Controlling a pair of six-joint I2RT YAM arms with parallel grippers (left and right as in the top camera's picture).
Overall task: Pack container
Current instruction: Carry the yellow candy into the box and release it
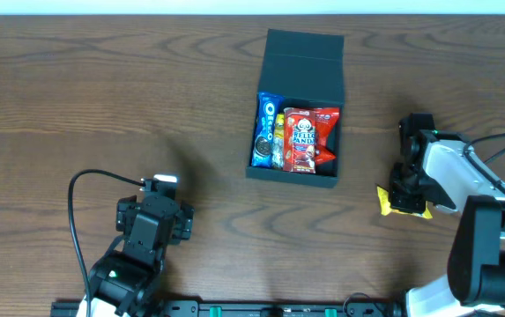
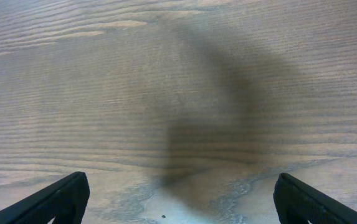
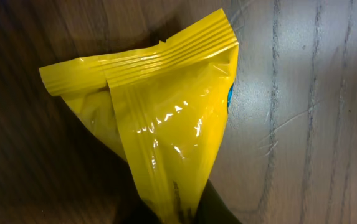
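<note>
Box part-filled, one packet not yet in.
The container (image 1: 303, 62) stands open mid-table with an Oreo packet (image 1: 266, 130) and a red Hello Panda bag (image 1: 309, 139) inside. The right gripper (image 1: 406, 199) pinches a yellow packet (image 3: 166, 137) off to its right, and the left gripper (image 2: 178, 202) gapes wide, empty.

Overhead: fixed above, looked straight down, far enough to take in the whole table (image 1: 76, 106).
Left wrist: low and near, faced along bare wood between its own fingertips (image 2: 63, 199).
Right wrist: very near, filled by a yellow packet (image 3: 166, 137); the overhead view showed the same packet at its right side.
</note>
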